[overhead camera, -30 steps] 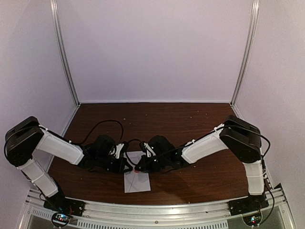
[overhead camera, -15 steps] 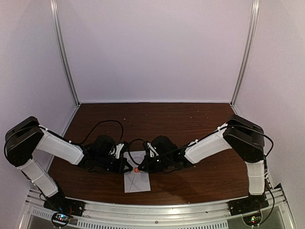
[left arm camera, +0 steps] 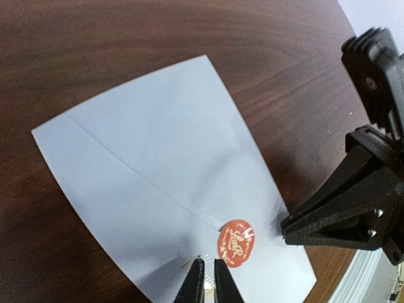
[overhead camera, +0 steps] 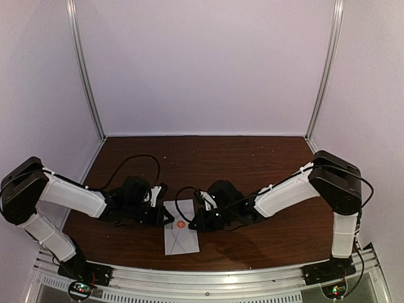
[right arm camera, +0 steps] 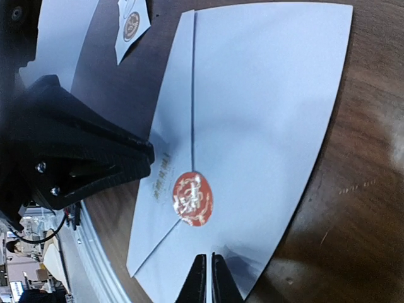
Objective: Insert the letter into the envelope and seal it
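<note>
The pale envelope [overhead camera: 182, 240] lies flat near the table's front edge, its flap folded down. A round red seal sticker [overhead camera: 180, 224] sits on the flap's tip [left arm camera: 235, 243] [right arm camera: 193, 199]. The letter is out of view. My left gripper [overhead camera: 169, 219] [left arm camera: 207, 278] hovers low at the envelope's left side, just short of the seal. Its fingers are together and hold nothing. My right gripper [overhead camera: 192, 224] [right arm camera: 208, 274] is low over the envelope's right side, facing the left one. It is shut and empty too.
A small white strip with a round sticker [right arm camera: 131, 22] lies on the wood beyond the envelope, with the white side wall behind it. Black cables loop behind both wrists [overhead camera: 136, 164]. The metal rail [overhead camera: 202, 274] runs along the near edge.
The right gripper has drawn back to the right off the seal, which now lies uncovered on the flap. The left arm has pulled slightly left and up.
</note>
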Controlling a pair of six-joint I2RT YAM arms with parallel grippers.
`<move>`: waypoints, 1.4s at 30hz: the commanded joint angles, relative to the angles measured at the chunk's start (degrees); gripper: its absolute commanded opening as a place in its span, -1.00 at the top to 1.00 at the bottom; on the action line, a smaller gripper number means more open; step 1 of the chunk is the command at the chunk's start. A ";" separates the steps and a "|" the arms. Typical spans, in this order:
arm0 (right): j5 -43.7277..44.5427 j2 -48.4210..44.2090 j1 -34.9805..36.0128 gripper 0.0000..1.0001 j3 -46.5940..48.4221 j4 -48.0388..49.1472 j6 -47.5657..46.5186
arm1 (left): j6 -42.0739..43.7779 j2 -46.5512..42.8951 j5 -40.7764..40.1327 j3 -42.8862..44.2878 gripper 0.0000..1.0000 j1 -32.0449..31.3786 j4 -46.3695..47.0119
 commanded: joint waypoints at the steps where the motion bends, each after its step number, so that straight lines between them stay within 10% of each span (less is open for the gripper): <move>1: -1.74 -8.22 -0.48 0.59 -1.33 -0.93 -3.00 | 0.22 -7.52 -4.03 1.70 0.60 -0.08 0.64; 6: 4.86 -18.02 -1.40 -0.43 -2.36 -8.97 -8.22 | 3.28 -15.88 -10.31 4.79 -0.10 -0.07 -4.22; 11: 15.36 -27.06 -4.85 -0.99 -3.88 -14.18 -13.41 | 8.67 -16.42 -16.92 9.08 -0.61 0.93 -8.11; 30: 23.02 -51.09 -51.44 -1.00 -22.89 -9.99 -33.36 | 17.44 -29.67 -11.29 -8.01 -0.80 50.42 11.00; 42: 28.33 -55.39 -60.39 -1.00 -45.29 33.68 -38.64 | 30.76 -20.28 -14.87 -19.81 -0.85 51.78 44.98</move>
